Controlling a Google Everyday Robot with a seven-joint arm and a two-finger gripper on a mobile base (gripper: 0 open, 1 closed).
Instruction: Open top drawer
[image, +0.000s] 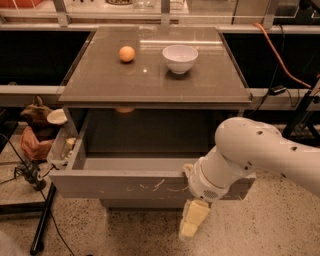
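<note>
With the top drawer (125, 187) sitting open, the claw (193, 223) is hanging seemingly idle at its five o'clock; its fingers are apart.

1 camera looks down from the front, near the top drawer (125, 185), the hand (194, 222) low at centre-right

I'm running the white arm (265, 150) in from the right, its thick elbow sitting above and right of the gripper (194, 222). The wrist (212, 179) is bending just above the gripper, which is hanging pointed downward.
</note>
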